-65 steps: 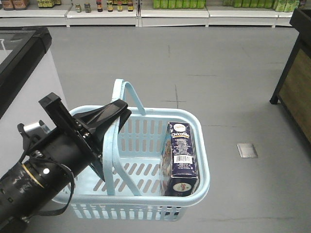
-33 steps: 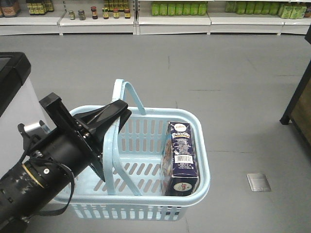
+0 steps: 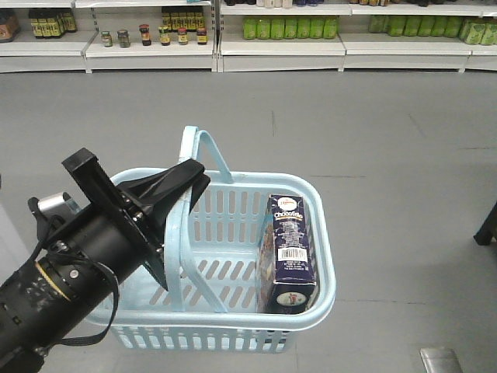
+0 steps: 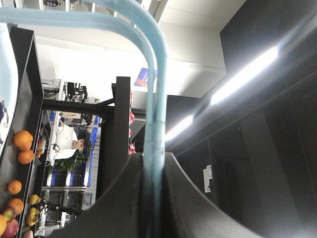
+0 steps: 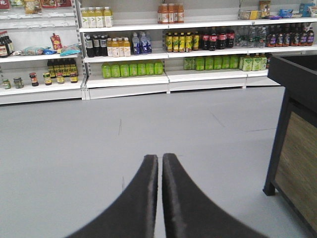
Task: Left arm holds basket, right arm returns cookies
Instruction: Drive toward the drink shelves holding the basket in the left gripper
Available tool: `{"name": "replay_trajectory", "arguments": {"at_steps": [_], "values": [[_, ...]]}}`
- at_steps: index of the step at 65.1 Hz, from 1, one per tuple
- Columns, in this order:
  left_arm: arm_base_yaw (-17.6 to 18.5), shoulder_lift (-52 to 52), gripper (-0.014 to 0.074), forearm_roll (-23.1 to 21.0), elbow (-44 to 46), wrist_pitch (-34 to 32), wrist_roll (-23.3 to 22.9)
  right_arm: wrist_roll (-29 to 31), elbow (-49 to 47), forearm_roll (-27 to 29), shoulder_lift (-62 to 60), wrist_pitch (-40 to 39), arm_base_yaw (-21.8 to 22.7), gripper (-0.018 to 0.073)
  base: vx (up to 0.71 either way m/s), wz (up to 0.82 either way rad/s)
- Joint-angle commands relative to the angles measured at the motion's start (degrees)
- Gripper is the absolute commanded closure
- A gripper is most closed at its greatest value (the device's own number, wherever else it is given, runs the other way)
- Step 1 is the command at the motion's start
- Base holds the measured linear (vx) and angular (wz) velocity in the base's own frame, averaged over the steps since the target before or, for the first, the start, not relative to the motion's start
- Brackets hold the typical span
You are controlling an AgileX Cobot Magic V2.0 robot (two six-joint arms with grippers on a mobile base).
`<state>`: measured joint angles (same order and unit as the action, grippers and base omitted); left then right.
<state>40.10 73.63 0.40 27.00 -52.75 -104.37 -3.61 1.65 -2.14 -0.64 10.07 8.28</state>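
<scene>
At left side of basket [image 3: 327,260], see left gripper [image 3: 185,186] clamped on both hoop handles [image 3: 200,142]. Inside basket, see cookies carton [image 3: 289,252] touching right wall. Can't place right gripper [image 5: 160,158] versus basket; fingers [image 5: 142,198] pressed together, nothing between.

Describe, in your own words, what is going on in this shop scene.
The left gripper is shut on both handles of the basket, which are gathered together. The cookies lie inside, against the basket's right wall. The right gripper is shut and empty, pointing across the floor toward stocked shelves. So the cookies have not been taken out yet.
</scene>
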Motion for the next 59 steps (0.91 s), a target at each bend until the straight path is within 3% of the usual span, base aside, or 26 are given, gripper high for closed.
{"name": "replay_trajectory", "arguments": {"at_steps": [1, 59], "values": [[0.4, -1.8, 0.0599, -0.4, 1.7, -7.8, -0.3, 0.3, 0.9, -0.4, -0.5, -4.1, 0.2, 0.0566, 0.54, 0.02], [0.4, -1.8, 0.0599, -0.4, 1.7, -7.8, -0.3, 0.3, 0.9, -0.4, -0.5, -4.1, 0.2, 0.0566, 0.54, 0.02]]}}
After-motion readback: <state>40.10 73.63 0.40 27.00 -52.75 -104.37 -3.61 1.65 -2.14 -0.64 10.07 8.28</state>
